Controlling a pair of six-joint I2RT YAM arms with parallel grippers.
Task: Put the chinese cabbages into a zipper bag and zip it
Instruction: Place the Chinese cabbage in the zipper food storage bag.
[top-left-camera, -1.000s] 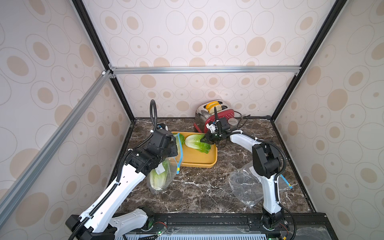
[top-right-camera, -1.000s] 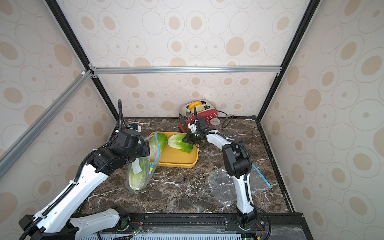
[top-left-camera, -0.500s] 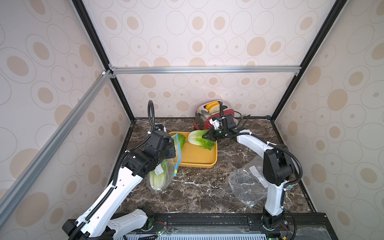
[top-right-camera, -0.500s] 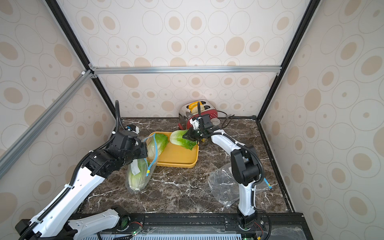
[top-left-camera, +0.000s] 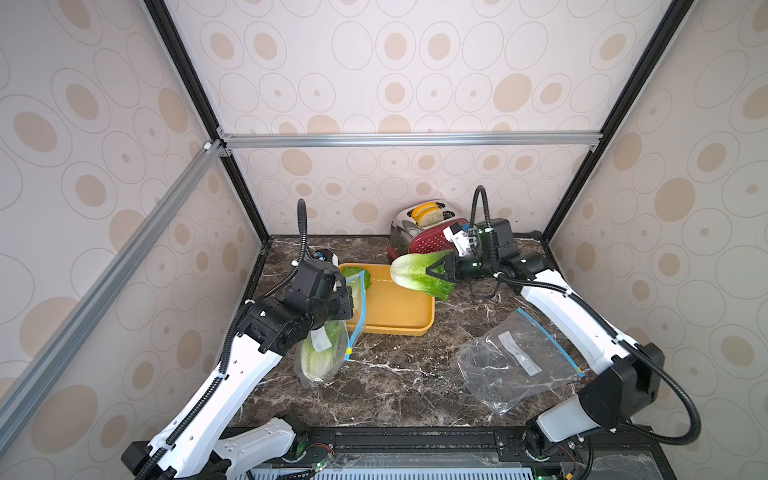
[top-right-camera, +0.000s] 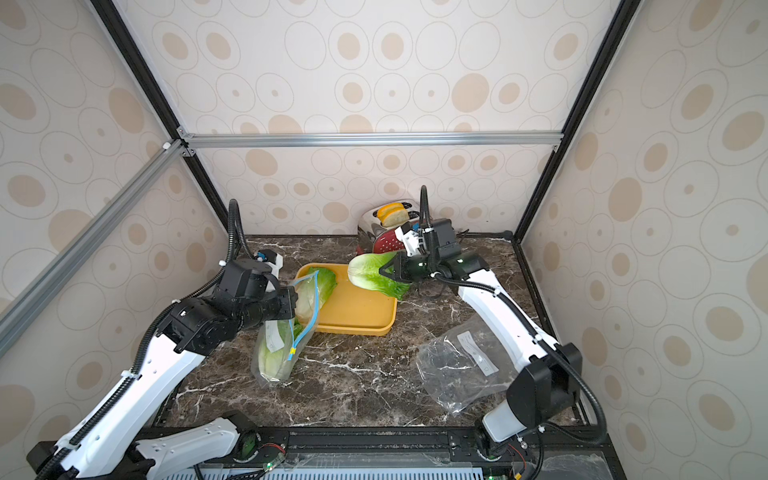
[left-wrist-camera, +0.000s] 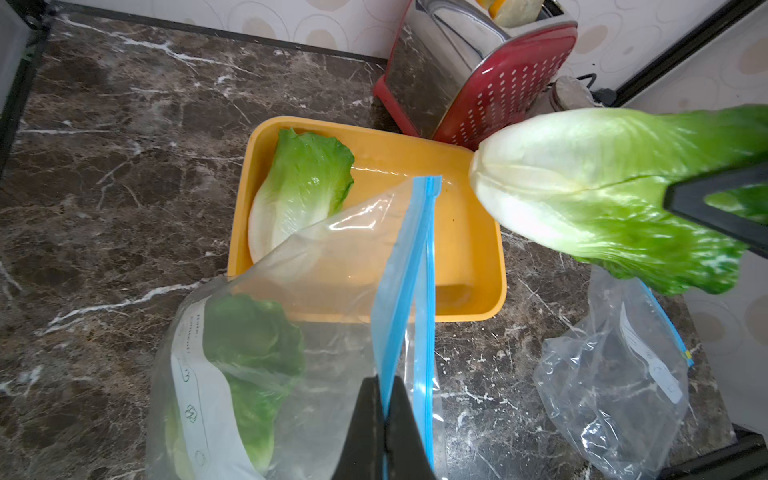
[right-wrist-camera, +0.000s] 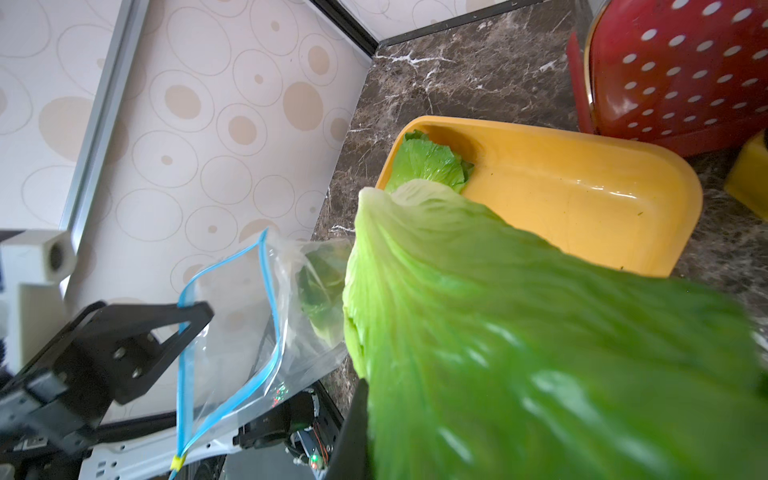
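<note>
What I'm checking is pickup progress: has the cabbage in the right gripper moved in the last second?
Yes: the cabbage rose off the yellow tray and now hangs over its far corner in the right gripper.

The robot has two arms. The left arm (top-left-camera: 232, 374) and the right arm (top-left-camera: 569, 316) have long white shells and fat black joints. Little round holes dot the white parts. A black bumpy cable (top-left-camera: 303, 224) loops beside each arm, tied on with thin white straps. The left gripper (right-wrist-camera: 185, 309) is black. Its flat fingers (right-wrist-camera: 158, 309) have a triangle hole and small silver screws. A white block (top-left-camera: 455, 233) sits on the right wrist, near tiny green lights.
</note>
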